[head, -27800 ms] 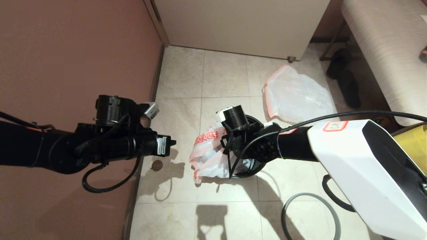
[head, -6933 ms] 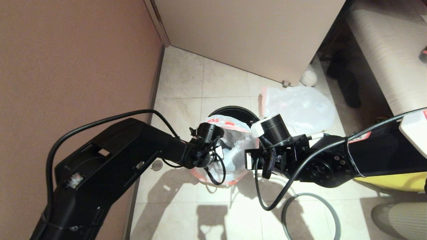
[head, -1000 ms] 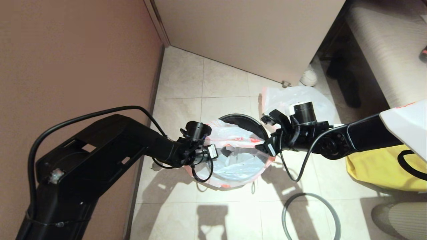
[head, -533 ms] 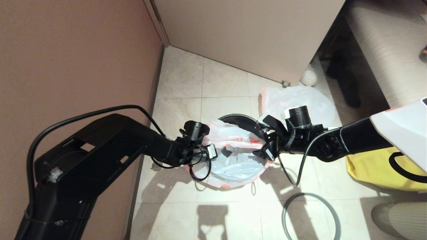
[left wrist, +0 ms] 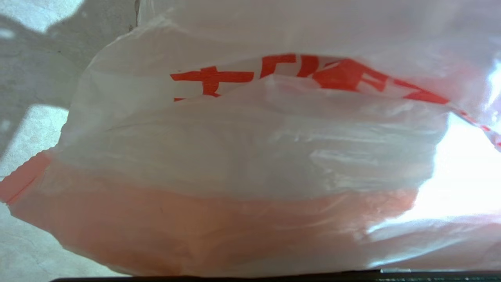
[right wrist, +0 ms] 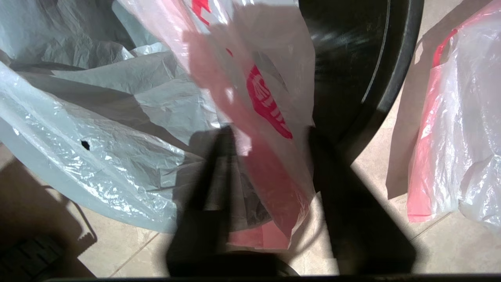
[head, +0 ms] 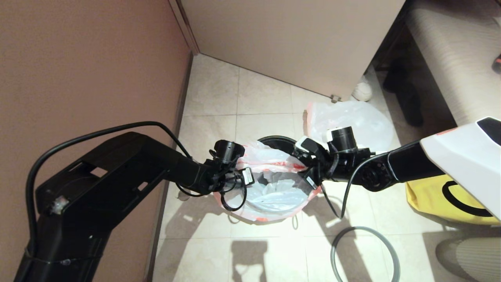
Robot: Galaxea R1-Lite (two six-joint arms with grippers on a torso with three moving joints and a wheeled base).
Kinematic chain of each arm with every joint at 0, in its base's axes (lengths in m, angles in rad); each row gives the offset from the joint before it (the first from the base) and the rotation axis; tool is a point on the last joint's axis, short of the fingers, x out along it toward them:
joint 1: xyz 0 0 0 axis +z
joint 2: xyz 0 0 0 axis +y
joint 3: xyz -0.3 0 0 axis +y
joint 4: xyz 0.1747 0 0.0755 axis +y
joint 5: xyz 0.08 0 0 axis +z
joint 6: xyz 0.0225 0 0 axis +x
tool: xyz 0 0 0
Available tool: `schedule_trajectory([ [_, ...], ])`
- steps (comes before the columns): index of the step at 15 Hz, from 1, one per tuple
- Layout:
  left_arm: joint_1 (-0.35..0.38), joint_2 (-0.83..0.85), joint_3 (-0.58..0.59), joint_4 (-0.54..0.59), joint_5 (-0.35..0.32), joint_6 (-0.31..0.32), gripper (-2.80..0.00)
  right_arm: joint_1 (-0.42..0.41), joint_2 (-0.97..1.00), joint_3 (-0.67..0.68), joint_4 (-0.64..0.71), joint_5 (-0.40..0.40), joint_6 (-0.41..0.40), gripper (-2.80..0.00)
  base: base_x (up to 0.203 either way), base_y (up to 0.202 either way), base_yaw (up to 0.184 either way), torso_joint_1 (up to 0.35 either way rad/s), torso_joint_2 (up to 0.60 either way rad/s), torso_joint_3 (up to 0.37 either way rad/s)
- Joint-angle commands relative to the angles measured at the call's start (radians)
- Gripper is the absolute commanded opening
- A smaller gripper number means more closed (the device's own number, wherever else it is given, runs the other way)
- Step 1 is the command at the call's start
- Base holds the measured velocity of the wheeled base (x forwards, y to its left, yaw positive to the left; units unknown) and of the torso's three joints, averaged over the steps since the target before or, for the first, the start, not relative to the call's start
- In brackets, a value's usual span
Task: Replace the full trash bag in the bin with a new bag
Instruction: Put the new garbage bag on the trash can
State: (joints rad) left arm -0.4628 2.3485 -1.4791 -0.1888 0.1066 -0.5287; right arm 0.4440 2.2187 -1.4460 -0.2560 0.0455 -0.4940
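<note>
The new bag [head: 274, 192], white with a pink hem and red print, hangs open in the black bin [head: 280, 141]. My left gripper [head: 245, 178] grips the bag's left rim; in the left wrist view only the new bag [left wrist: 250, 149] shows, draped over the fingers. My right gripper [head: 309, 168] is at the bag's right rim. In the right wrist view the right gripper [right wrist: 272, 135] is open, its fingers either side of the pink hem of the new bag [right wrist: 270, 172], beside the bin [right wrist: 352, 58]. The full trash bag [head: 348, 121] [right wrist: 458, 137] lies on the floor behind the bin.
A thin grey hoop [head: 364, 228] lies on the tiles at the front right. A yellow fabric bag [head: 438, 196] stands to the right. A brown wall [head: 78, 78] runs along the left, a door [head: 293, 39] stands behind, and a bench [head: 450, 58] stands at the far right.
My right gripper has moved right to the bag's right rim, and the pink hem now lies between its fingers. The left arm has moved down.
</note>
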Motion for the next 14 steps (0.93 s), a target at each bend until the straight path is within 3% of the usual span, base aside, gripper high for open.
schedule_trajectory([
  [1, 0.000, -0.003, 0.000, -0.001, 0.001, -0.004, -2.80, 0.004, 0.007, -0.001, -0.002, 0.000, -0.003, -2.80, 0.000, 0.000, 0.000, 0.000, 0.00, 0.000],
  [7, 0.003, -0.008, 0.002, -0.003, 0.001, -0.004, -2.80, 0.019, -0.008, 0.021, -0.002, 0.002, -0.003, -2.80, 0.000, 0.000, 0.000, 0.000, 0.00, 0.000],
  [14, -0.004, -0.008, 0.016, -0.006, 0.001, -0.002, -2.80, -0.045, 0.005, -0.109, -0.002, 0.002, 0.032, -2.80, 0.000, 0.000, 0.000, 0.000, 0.00, 0.000],
])
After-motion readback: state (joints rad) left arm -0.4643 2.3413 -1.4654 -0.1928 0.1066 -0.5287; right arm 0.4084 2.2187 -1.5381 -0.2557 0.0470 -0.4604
